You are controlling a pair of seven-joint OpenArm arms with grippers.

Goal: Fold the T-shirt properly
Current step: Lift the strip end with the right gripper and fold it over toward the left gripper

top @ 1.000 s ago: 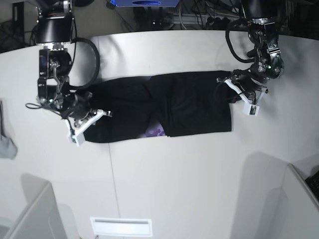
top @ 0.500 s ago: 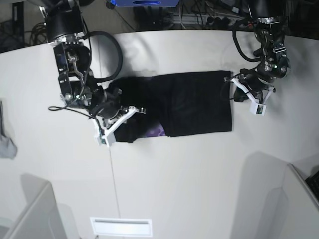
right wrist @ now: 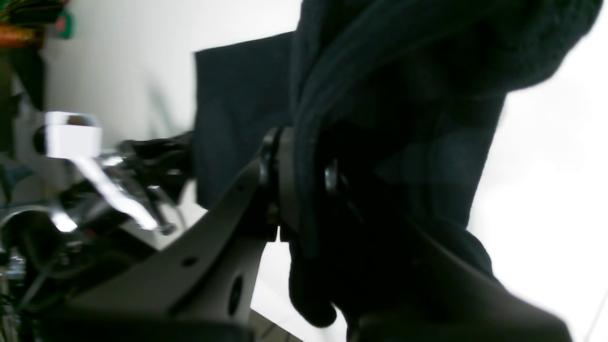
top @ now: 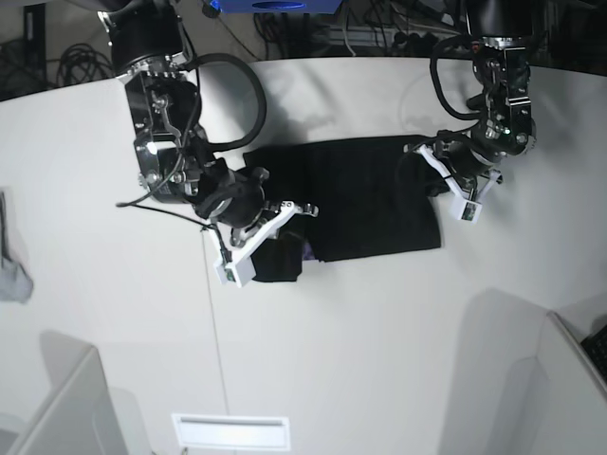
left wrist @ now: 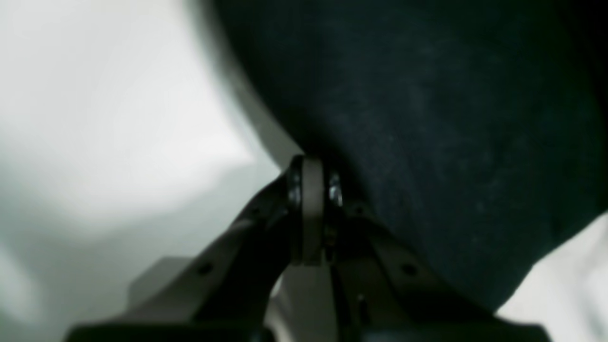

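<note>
While black T-shirt [top: 365, 194] lay half-folded on white table [top: 379, 322], right gripper [top: 268, 220] pinched lifted cloth end; left gripper [top: 438, 163], pressed together, sat at opposite edge

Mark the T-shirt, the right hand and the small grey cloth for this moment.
T-shirt [top: 370, 194]: base view, flat middle of the black cloth.
Right hand [right wrist: 304, 183]: right wrist view, between fingertips pinching the shirt.
Small grey cloth [top: 11, 280]: base view, left edge, its lower fold.

Bright overhead light; both wrist views blurred, glare-washed.
</note>
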